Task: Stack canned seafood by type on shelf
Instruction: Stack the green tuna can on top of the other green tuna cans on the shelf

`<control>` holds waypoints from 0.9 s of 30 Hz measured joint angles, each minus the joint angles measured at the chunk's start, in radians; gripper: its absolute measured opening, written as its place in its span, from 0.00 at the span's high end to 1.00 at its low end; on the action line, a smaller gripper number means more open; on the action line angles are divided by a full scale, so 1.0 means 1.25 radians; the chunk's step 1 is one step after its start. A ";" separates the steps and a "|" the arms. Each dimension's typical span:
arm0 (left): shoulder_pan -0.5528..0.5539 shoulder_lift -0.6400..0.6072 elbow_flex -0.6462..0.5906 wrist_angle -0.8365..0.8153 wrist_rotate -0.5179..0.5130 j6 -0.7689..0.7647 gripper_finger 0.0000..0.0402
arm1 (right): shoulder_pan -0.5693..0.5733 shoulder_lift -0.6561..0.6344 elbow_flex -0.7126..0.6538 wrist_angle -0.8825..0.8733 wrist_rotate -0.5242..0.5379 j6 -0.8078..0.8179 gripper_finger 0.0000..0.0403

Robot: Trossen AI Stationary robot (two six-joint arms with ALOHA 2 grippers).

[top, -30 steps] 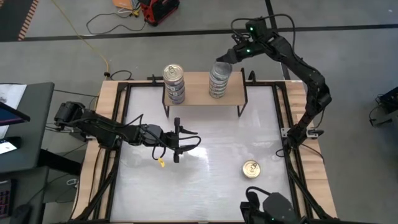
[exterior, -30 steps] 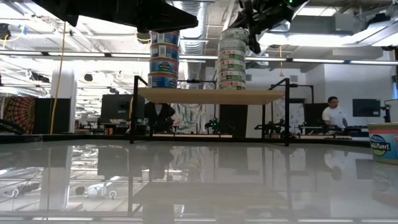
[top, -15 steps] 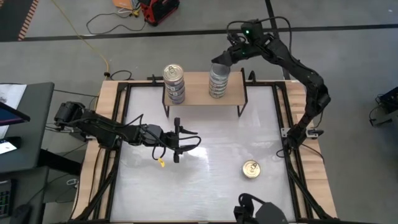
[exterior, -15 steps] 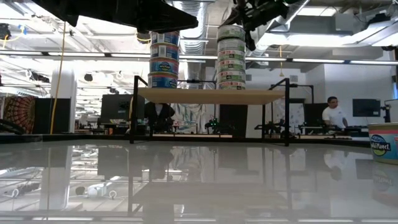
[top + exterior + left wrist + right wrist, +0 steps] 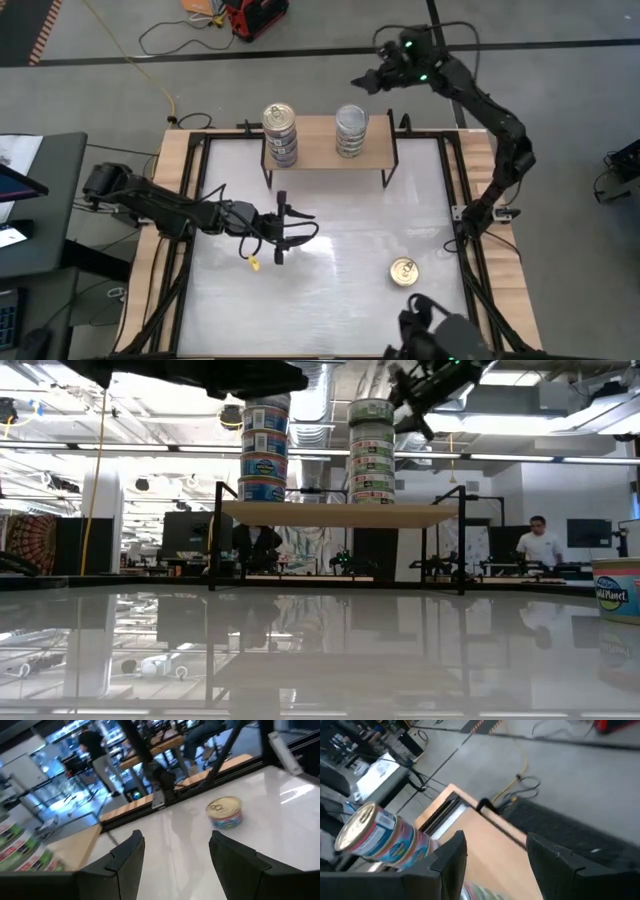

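hovering beyond the far edge of the bench [image 5: 330, 300], the right gripper [image 5: 358, 81] hangs above and just behind the shelf [image 5: 318, 153], its fingers [image 5: 451, 855] parted and holding nothing, clear of the silver-topped stack [image 5: 351, 131] beneath it. that stack of tins stands on the shelf's right half; a gold-topped stack [image 5: 280, 133] stands on the left half, the two well apart with bare wood between them. in the low view both stacks rise several tins high from the board, the silver-topped one [image 5: 371, 452] with the right arm's dark fingers just beside its top but not touching.

the shelf sits along the bench's far edge, its thin black legs at the corners, leaving the broad white middle of the bench open. the left gripper [image 5: 281, 229] hangs high over that middle ground, left of centre, fingers [image 5: 127, 852] spread and empty, pointing toward the right side. a small yellow tag [image 5: 256, 265] dangles near it.

a single gold-topped tin [image 5: 403, 271] stands alone on the bench toward the near right corner, well apart from both grippers and from the shelf; the left wrist view shows it [image 5: 225, 812] ahead beyond the tip of the right-hand finger, close to the bench's wooden side rail [image 5: 165, 795]. wide free surface lies between this tin and the shelf. a person [image 5: 540, 545] is seated in the room behind the bench.
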 joint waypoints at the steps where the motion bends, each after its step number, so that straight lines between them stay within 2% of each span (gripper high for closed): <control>1: 0.000 -0.008 0.000 -0.013 -0.010 -0.001 0.47 | -0.001 -0.012 0.000 -0.004 0.003 -0.017 0.43; 4: 0.022 -0.013 0.000 -0.010 -0.035 -0.057 0.47 | 0.017 -0.048 0.000 -0.023 0.002 -0.027 0.43; 8: 0.085 0.057 0.000 0.074 -0.006 -0.145 0.47 | 0.050 -0.079 0.000 -0.055 0.001 -0.013 0.43; 11: 0.088 0.094 -0.002 0.022 0.018 -0.192 0.47 | 0.092 -0.128 -0.001 -0.151 0.006 -0.014 0.43; 13: 0.053 0.088 -0.002 -0.007 0.016 -0.190 0.47 | 0.151 -0.173 0.000 -0.208 0.052 -0.030 0.43; 16: -0.005 0.074 -0.001 -0.030 -0.072 -0.169 0.47 | 0.260 -0.221 -0.003 -0.265 0.170 -0.042 0.43; 20: -0.053 0.074 -0.001 0.010 -0.106 -0.159 0.47 | 0.413 -0.268 -0.060 -0.271 0.236 -0.030 0.43; 25: -0.054 0.085 0.000 0.011 -0.114 -0.219 0.47 | 0.606 -0.312 -0.238 -0.222 0.394 -0.031 0.43; 27: -0.053 0.085 -0.001 0.017 -0.118 -0.245 0.47 | 0.663 -0.312 -0.326 -0.174 0.427 -0.026 0.43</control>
